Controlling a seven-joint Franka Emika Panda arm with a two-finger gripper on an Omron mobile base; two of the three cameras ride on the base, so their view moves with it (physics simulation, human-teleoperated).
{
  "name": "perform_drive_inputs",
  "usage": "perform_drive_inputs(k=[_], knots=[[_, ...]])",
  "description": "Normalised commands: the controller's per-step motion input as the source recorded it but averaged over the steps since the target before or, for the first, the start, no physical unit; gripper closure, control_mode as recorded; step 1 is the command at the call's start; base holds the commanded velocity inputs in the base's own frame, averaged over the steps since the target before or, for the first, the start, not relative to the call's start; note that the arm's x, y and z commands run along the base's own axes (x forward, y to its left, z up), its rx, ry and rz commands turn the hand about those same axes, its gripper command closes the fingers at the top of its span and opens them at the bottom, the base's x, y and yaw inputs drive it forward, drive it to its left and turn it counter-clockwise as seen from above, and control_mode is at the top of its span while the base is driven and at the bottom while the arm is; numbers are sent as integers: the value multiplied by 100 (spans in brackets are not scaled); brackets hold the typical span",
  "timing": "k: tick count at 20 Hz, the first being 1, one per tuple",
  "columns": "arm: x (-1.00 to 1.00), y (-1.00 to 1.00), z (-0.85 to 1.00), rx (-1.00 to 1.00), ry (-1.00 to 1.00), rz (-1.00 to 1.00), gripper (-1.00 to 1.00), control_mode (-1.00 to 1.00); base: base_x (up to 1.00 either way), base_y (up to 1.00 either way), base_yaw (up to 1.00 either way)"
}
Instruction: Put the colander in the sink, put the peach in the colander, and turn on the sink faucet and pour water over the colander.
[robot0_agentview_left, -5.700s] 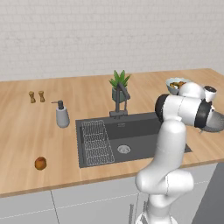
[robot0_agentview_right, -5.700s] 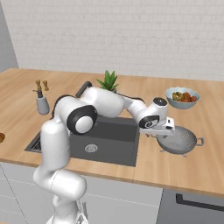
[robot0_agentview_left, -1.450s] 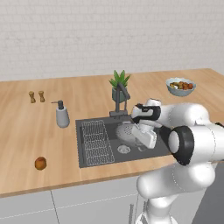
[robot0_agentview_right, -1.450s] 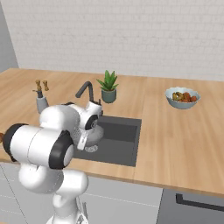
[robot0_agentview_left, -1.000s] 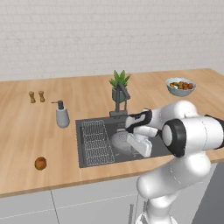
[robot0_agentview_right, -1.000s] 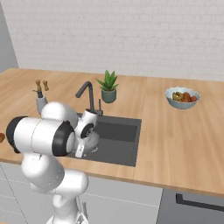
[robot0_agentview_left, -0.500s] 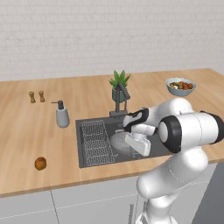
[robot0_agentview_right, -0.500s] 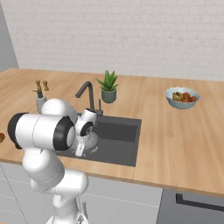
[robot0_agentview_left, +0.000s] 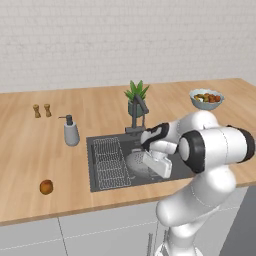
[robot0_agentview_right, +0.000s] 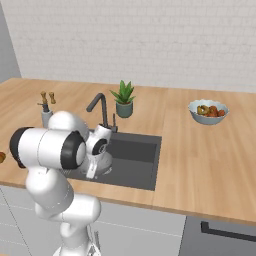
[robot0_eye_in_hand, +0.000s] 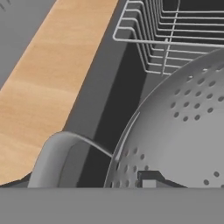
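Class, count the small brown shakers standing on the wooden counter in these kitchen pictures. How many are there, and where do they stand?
2: the two shakers stand side by side near the counter's back left, behind the soap dispenser. None seems hidden.

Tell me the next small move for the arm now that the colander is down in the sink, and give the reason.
Probably lift the open gripper clear. The colander already sits low inside the sink, beside the wire rack, and one fingertip is at its rim, so the first step looks finished. The peach lies on the counter left of the sink, waiting to be fetched.
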Motion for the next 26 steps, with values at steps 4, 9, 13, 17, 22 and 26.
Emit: perform_drive_inputs(k=[4,9,13,17,22,26], knots=[[39,0,-5,0,0,0,100,-100,0,0,0],[33,0,0,0,0,-1,100,-100,0,0,0],[22,-9,0,0,-3,-4,100,-100,0,0,0],[33,0,0,0,-3,-5,100,-100,0,0,0],[30,0,0,0,-2,-4,100,-100,0,0,0],[6,0,-3,0,0,0,100,-100,0,0,0]])
